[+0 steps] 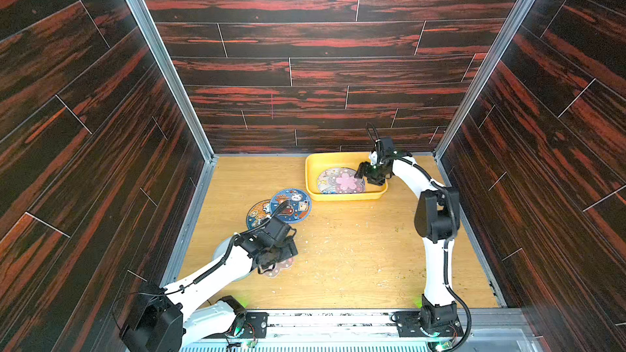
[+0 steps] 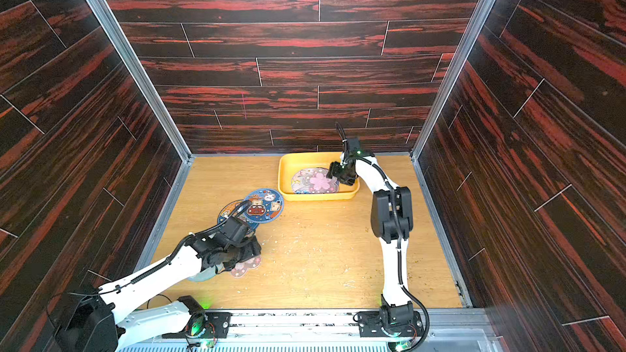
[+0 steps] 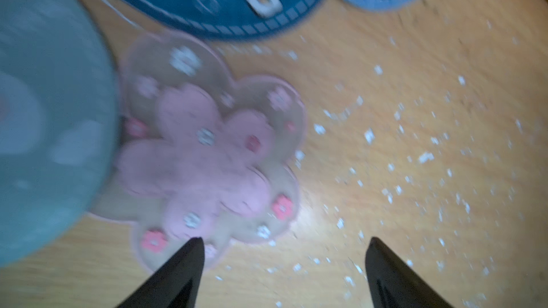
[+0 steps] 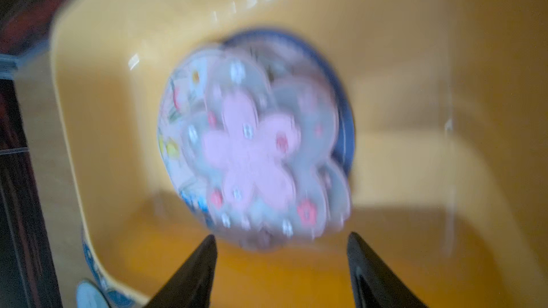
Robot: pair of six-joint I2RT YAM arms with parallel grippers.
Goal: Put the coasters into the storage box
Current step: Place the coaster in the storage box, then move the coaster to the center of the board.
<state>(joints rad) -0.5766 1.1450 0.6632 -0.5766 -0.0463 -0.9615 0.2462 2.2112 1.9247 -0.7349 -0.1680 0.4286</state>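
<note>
The yellow storage box (image 1: 311, 172) (image 2: 284, 172) (image 4: 415, 54) stands at the back of the table. Inside it a pink blossom coaster (image 1: 346, 181) (image 2: 320, 181) (image 4: 252, 149) lies on top of round printed coasters (image 1: 325, 180). My right gripper (image 1: 360, 173) (image 2: 332, 173) (image 4: 281, 237) hangs open and empty just above that pile. Two blue cartoon coasters (image 1: 293, 204) (image 2: 267, 204) (image 3: 207, 1) overlap on the table. Closer to me, my left gripper (image 1: 283, 255) (image 2: 247, 252) (image 3: 284, 241) is open over the edge of another pink blossom coaster (image 1: 279, 269) (image 2: 245, 267) (image 3: 207, 149). A grey-green coaster (image 1: 222, 248) (image 3: 44, 114) lies beside that one.
White crumbs (image 3: 400, 143) are scattered over the wooden tabletop (image 1: 355, 259). Dark wood-patterned walls close in the left, right and back sides. A metal rail (image 1: 338, 320) with both arm bases runs along the front edge.
</note>
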